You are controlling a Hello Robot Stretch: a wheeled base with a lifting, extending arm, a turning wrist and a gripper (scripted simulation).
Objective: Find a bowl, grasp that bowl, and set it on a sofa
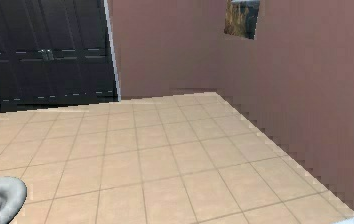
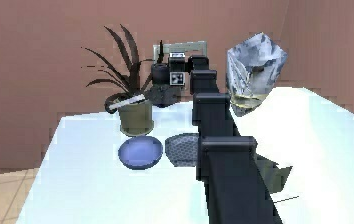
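Nearest rises the dark arm over the white table. Just in front of the potted plant lies the shallow blue bowl: probably light, stiff and slippery, best taken by its rim. Right of the plant hangs the gripper; its fingers' state and load cannot be told.

The Stretch's arm, a dark square bar, extends from the arm side view's 6 o'clock edge toward 11 o'clock. Two small white marker squares with black marks cap its far end; the gripper, a dark body, sits at their 8 o'clock. Whether the gripper holds anything cannot be told.
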